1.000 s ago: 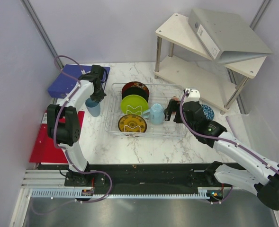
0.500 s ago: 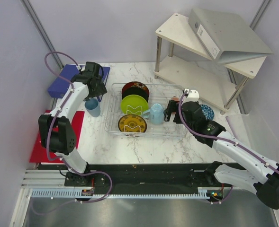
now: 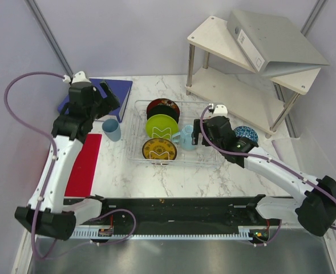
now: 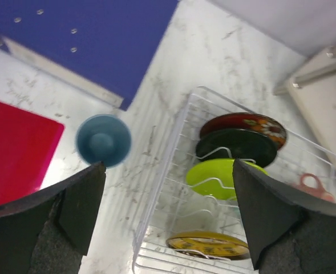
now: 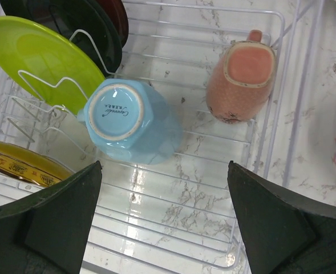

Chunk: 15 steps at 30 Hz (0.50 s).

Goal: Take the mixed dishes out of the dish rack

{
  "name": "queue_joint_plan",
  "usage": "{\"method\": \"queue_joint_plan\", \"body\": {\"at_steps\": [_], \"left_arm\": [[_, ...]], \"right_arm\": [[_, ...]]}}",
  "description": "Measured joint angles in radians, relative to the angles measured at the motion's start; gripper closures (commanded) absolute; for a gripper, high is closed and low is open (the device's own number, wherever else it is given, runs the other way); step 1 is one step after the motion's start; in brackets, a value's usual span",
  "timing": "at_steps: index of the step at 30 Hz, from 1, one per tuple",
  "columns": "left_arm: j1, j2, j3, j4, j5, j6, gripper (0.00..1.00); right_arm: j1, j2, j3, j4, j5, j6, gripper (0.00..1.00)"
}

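One light-blue ceramic mug (image 4: 103,140) stands upright on the marble surface (image 3: 156,177) just left of the silvery wire dish rack (image 3: 199,160). The left gripper (image 4: 168,166) hangs above it, wide and empty, so this mug seems delivered. Over the rack, the right gripper (image 5: 163,165), also wide and empty, hovers above a second light-blue mug (image 5: 128,123), bottom-up beside a pink mug (image 5: 242,80). The next move is probably to descend and close on it, avoiding the wires and the lime green round plate (image 5: 39,54).

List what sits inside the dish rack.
Four upright plates: red-floral, black, lime, yellow-brown; an upturned light-blue mug; a pink mug. Plates partly hide one another.
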Motion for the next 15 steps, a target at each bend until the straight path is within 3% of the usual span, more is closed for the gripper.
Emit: {"method": "queue_joint_plan", "body": {"at_steps": [4, 11, 15], "left_arm": [[-0.045, -0.175, -0.154, 0.1, 0.134, 0.012, 0.07], [-0.186, -0.269, -0.352, 0.149, 0.228, 0.034, 0.06], [-0.206, -0.309, -0.425, 0.151, 0.238, 0.04, 0.06]], "right_arm": [[0.0, 0.089, 0.059, 0.0, -0.037, -0.027, 0.02], [0.0, 0.21, 0.163, 0.013, -0.087, -0.047, 0.02], [0.002, 0.268, 0.199, 0.026, -0.107, -0.053, 0.02]]}}
